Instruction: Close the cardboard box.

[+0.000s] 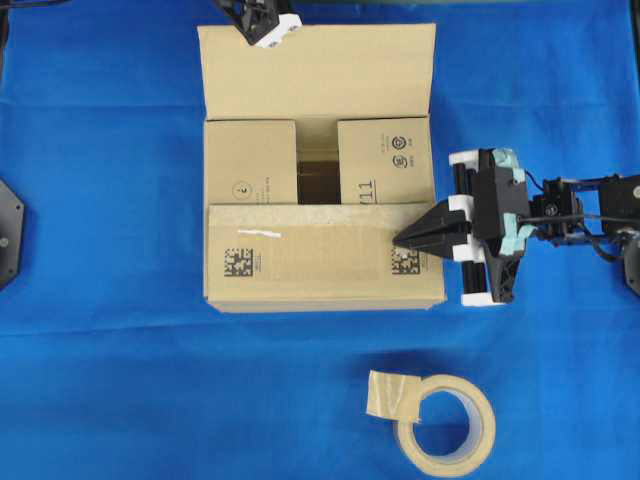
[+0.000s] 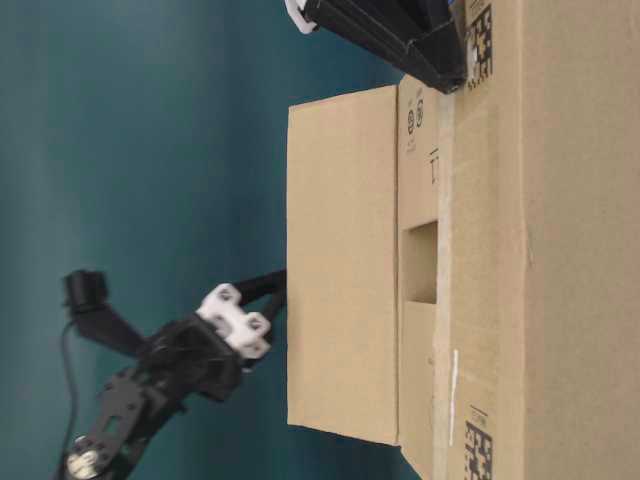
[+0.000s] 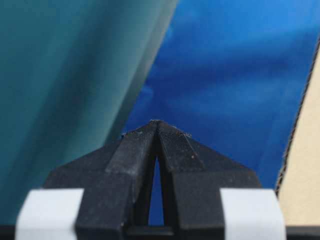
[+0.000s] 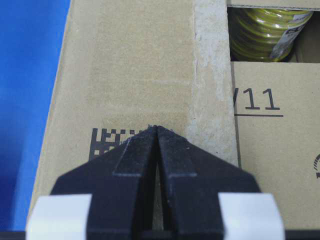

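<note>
The cardboard box [image 1: 320, 262] sits mid-table. Its near flap [image 1: 300, 250] lies folded down over both side flaps [image 1: 250, 162], with a gap left in the middle. The far flap [image 1: 318, 68] still stands open, seen upright in the table-level view [image 2: 340, 260]. My right gripper [image 1: 402, 240] is shut and empty, its tip resting on the near flap's right end by a black print [image 4: 107, 142]. My left gripper [image 1: 268, 32] is shut with nothing in it. It sits behind the far flap, fingertips over the blue cloth. The left wrist view catches the flap's edge [image 3: 305, 165].
A beige tape roll [image 1: 445, 425] lies on the blue cloth [image 1: 100, 250] in front of the box, to the right. Through the gap in the flaps a yellow-green roll [image 4: 265, 27] shows inside the box. A black mount [image 1: 8, 230] sits at the left edge.
</note>
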Available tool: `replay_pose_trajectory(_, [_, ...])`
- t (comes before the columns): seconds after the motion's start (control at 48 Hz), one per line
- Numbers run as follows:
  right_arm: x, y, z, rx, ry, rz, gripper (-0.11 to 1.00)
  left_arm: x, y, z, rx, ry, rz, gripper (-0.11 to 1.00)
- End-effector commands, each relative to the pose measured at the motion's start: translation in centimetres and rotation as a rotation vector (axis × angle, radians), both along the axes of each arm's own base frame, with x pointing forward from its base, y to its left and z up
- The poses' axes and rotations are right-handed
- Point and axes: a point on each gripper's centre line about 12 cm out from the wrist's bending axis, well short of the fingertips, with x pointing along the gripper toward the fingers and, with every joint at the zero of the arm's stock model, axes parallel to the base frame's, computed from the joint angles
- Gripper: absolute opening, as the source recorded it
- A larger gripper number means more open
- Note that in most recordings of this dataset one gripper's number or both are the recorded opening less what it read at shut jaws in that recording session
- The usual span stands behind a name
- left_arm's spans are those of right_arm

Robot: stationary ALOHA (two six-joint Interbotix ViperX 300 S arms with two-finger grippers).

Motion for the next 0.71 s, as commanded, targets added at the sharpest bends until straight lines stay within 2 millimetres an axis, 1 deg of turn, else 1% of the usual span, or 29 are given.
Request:
replay_pose_trajectory(0.0, [0.4, -0.1, 0.7, 0.000, -0.025, -0.004, 0.00, 0.3, 0.1, 0.6, 0.001, -0.004, -0.001, 0.00])
replay_pose_trajectory(0.146, [0.4, -0.1, 0.7, 0.000, -0.025, -0.004, 0.00, 0.5, -0.5, 0.3, -0.015, 0.020, -0.013, 0.00])
replay_pose_trajectory(0.292, [0.4, 0.0, 0.7, 0.000, -0.025, -0.002, 0.00, 1.0, -1.5, 0.5, -0.018, 0.025, -0.039, 0.00])
replay_pose_trajectory(0.521, [0.4, 0.0, 0.7, 0.000, -0.025, -0.002, 0.00, 2.3, -3.5, 2.5, -0.014, 0.019, -0.093, 0.00])
replay_pose_trajectory(0.688, [0.4, -0.1, 0.7, 0.000, -0.025, -0.004, 0.00, 2.9, -5.0, 3.2, -0.030, 0.047, -0.127, 0.00])
